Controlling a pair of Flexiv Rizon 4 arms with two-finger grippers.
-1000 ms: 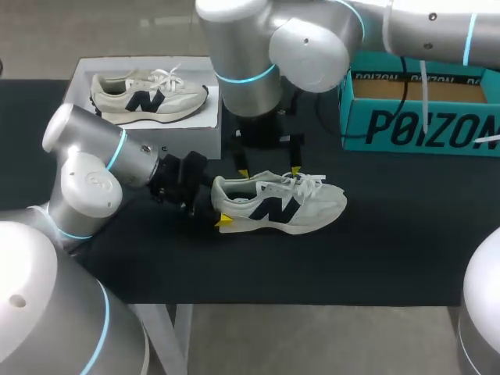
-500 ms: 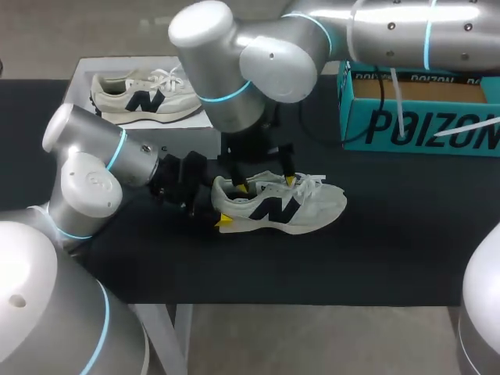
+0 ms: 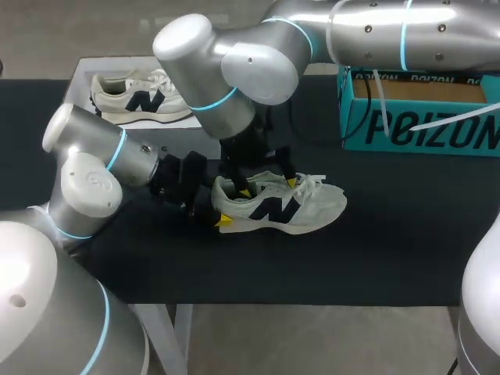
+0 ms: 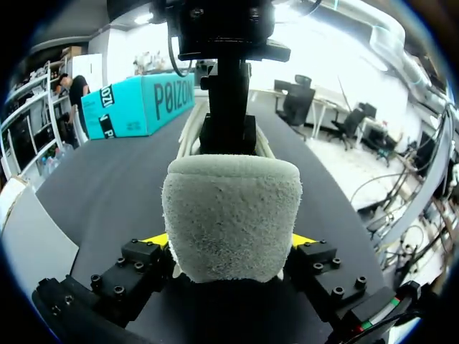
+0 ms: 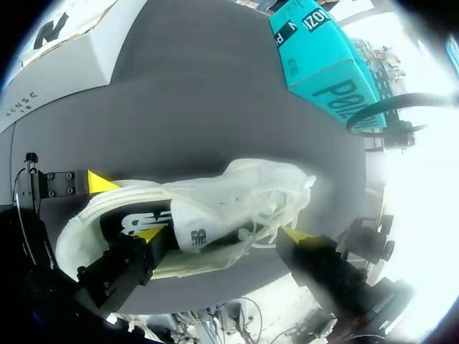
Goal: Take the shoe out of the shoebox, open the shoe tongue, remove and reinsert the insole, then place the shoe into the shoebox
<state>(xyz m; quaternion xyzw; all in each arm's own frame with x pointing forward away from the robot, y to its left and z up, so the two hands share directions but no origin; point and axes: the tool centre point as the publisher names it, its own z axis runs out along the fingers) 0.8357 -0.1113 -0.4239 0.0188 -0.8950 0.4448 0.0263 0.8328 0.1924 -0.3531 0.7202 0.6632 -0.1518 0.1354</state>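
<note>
Right jaws have dropped, wide, onto the shoe, straddling its tongue; left jaws clamp its heel.

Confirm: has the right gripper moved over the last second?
Yes. The right gripper has dropped toward the shoe, which lies where it was. Its yellow tips now sit at the shoe's opening, farther from the white box.
</note>
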